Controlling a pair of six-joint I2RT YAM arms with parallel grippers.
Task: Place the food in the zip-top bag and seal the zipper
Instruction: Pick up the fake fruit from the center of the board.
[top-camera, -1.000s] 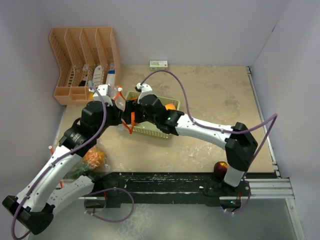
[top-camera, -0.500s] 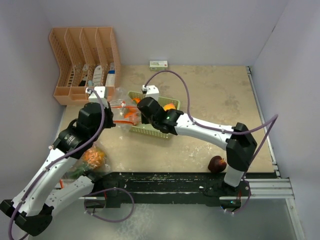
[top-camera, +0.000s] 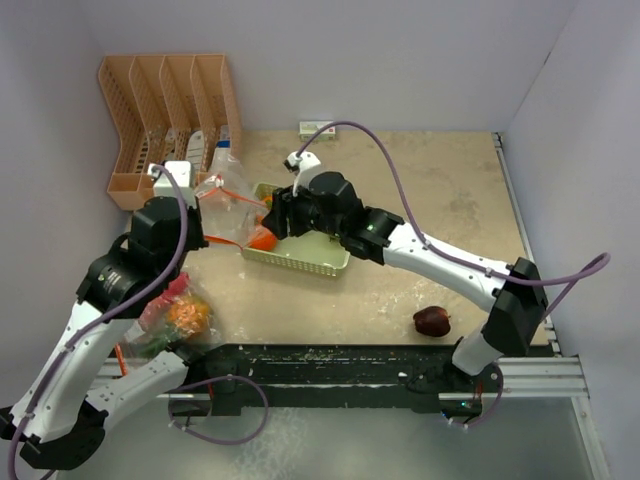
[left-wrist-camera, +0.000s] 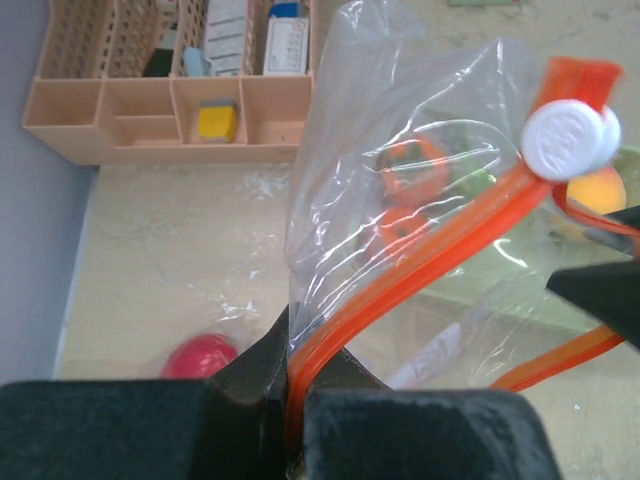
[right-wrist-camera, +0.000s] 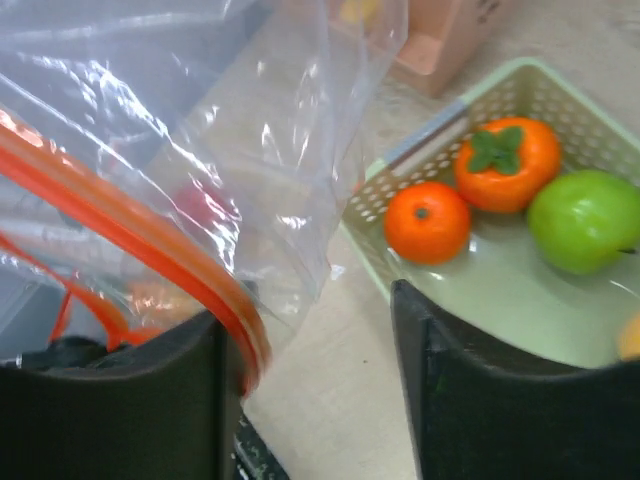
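Note:
The clear zip-top bag (top-camera: 228, 203) with an orange zipper strip (left-wrist-camera: 400, 270) and a white slider (left-wrist-camera: 560, 140) hangs between the arms. My left gripper (left-wrist-camera: 290, 400) is shut on one end of the zipper strip; it also shows in the top view (top-camera: 203, 212). An orange toy (left-wrist-camera: 410, 172) shows through the bag. My right gripper (right-wrist-camera: 315, 390) is open, with the strip (right-wrist-camera: 150, 250) lying against its left finger (right-wrist-camera: 120, 400). Two oranges (right-wrist-camera: 427, 221) and a green lime (right-wrist-camera: 585, 220) lie in the green basket (right-wrist-camera: 400, 170). A dark red fruit (top-camera: 432, 321) lies on the table.
The spiky orange pineapple (top-camera: 188, 315), a red piece (top-camera: 160, 300) and leafy greens (top-camera: 150, 342) lie by the left arm. A peach organizer (top-camera: 170, 120) stands at the back left. A small white-and-green box (top-camera: 317, 128) sits at the back wall.
The bag has risen toward the back left with my left gripper. My right arm has swung right and its jaws stand open. The dark red fruit has rolled only slightly beside the right arm.

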